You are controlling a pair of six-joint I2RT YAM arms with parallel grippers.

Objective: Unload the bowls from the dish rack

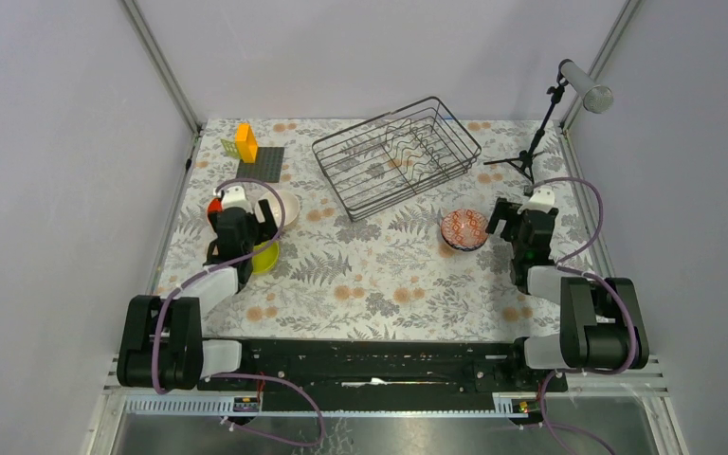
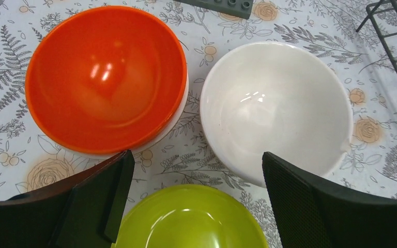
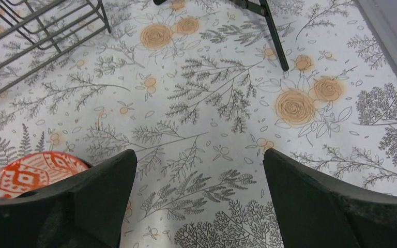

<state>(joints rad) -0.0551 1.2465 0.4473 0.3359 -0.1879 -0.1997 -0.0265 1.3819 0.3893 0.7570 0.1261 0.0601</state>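
**Dish rack** [image 1: 396,156]: far middle of the desk [image 1: 379,284], set askew. From above you see only wires and prongs, no bowl in it.

**Bowls, left group:** orange bowl [image 2: 106,77], cream bowl [image 2: 276,108] and yellow-green bowl [image 2: 191,219]. All stand upright on the desk, close together. The yellow-green bowl lies under your left pincer [image 2: 194,165], between its fingers. The other two sit just beyond the fingertips.

**Bowl, right:** red-patterned bowl [image 3: 26,173], upright on the desk. It sits just beside your right pincer [image 3: 199,160], outside its left finger and not in the gap.

**Pincers:** both spread wide, both holding nothing.

**Step, as judged:** unloading looks finished or very nearly so, with each arm standing over bowls already set down.

**Next move calls for:** confirm the rack holds nothing more. Then raise both arms straight up so no finger clips a rim.
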